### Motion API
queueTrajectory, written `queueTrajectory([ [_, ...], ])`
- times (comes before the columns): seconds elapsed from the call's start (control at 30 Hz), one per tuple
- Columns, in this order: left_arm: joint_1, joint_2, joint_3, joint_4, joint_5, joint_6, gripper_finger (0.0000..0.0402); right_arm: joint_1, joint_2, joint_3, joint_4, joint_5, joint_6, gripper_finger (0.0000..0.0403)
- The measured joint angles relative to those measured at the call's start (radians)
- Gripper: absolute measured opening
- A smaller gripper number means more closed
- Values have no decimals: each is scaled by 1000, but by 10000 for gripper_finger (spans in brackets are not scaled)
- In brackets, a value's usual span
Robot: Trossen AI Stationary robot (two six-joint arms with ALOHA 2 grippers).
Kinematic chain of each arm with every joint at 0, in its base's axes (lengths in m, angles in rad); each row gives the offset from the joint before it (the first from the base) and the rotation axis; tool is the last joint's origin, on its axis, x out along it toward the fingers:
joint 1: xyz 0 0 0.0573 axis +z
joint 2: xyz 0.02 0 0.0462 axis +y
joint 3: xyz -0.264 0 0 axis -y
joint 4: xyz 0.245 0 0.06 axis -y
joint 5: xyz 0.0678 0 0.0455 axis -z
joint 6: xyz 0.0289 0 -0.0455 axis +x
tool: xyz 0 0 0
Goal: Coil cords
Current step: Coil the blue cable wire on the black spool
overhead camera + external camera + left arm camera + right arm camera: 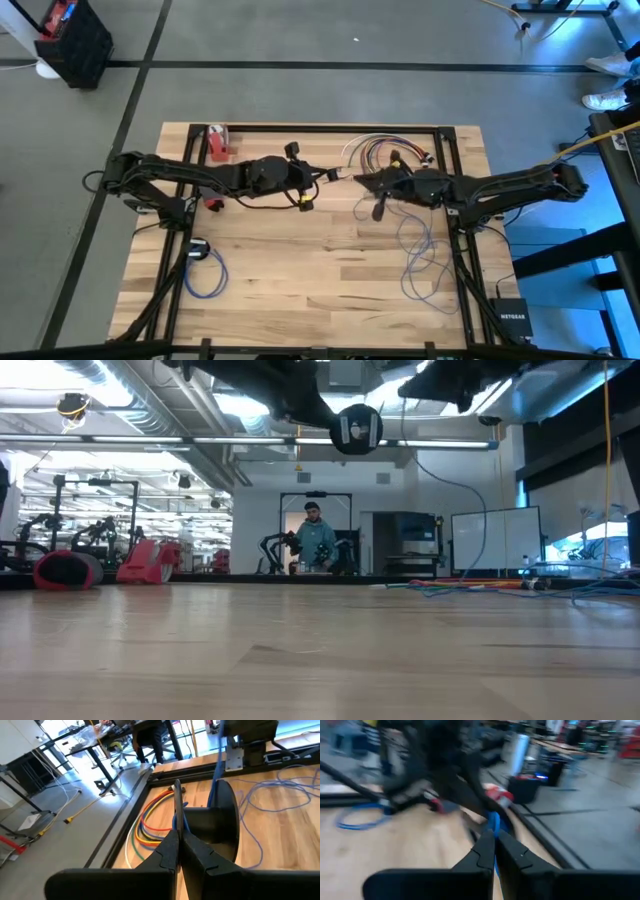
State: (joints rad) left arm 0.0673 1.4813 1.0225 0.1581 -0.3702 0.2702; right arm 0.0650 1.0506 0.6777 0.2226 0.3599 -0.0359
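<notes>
A long blue cord (pixel 420 255) lies in loose loops on the right half of the wooden table (pixel 300 290), and one strand rises to the grippers. My left gripper (pixel 338 176) and my right gripper (pixel 358 180) meet tip to tip above the table's far middle. The left is shut on a black spool, the right on the blue cord. In the left wrist view the cord's loops (pixel 260 800) lie on the wood beyond the black spool. In the low view both arms hang high above the tabletop. My left gripper pinches the rim of the black spool (pixel 179 817) between its two fingertips. The fingers reach level from the table's left. The spool is lifted clear of the table there. My right gripper pinches the blue cord (pixel 493 822) between its two fingertips. The fingers reach level from the table's right, close against the left gripper. The rest of the cord hangs down to the table.
A bundle of red, orange, yellow and white cords (pixel 385 150) lies at the far edge right of centre; it also shows in the left wrist view (pixel 150 825). A coiled blue cord (pixel 222 284) lies near left. A red object (pixel 217 143) stands far left. A person stands beyond the table (pixel 315 540).
</notes>
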Motion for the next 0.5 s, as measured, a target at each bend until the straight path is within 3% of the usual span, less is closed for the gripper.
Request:
queueTrajectory([
  [0.5, 14, 22, 0, 63, 0, -10, 5, 0, 160, 0, 218, -74, 32, 11],
])
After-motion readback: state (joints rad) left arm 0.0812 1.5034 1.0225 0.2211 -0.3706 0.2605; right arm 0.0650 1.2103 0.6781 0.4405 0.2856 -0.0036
